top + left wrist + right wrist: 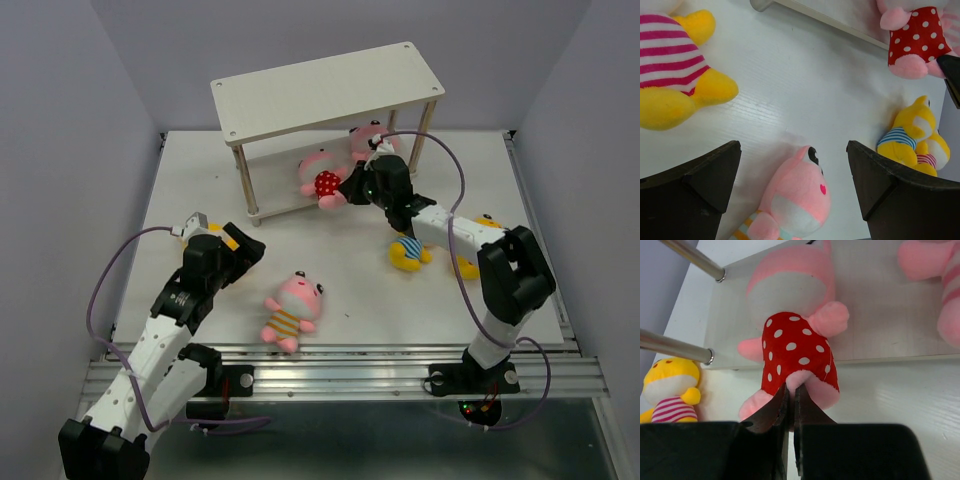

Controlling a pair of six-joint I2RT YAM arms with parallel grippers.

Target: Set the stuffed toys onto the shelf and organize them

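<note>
**Two plush toys at the lower shelf, four on the table**

Nearest the arm bases, a pink toy with a yellow-striped belly [292, 310] lies face up on the white table [200, 190]. Just to its left, the left gripper [235, 248] hovers with its jaws spread wide and nothing between them. Its wrist camera looks down past both dark fingers [700, 185] onto that pink toy's head. A yellow toy with a pink-striped belly [675, 65] lies close under this gripper, mostly hidden from above.

To the right, partly under the right arm, a yellow toy with a blue-striped belly [408, 250] lies touching a second yellow toy [470, 262].

Farther back, the right gripper [789, 397] has its jaws closed tight together. Its tips touch the bottom edge of the red polka-dot belly of a pink toy [795, 350], between the legs. Whether any plush is caught between them cannot be told. This toy lies on its back, head and body on the lower board of the shelf [330, 88], legs over the front edge.

Another pink toy, with a pink-striped belly [368, 135], lies on the same lower board, to the right. The top board carries no toys.
</note>
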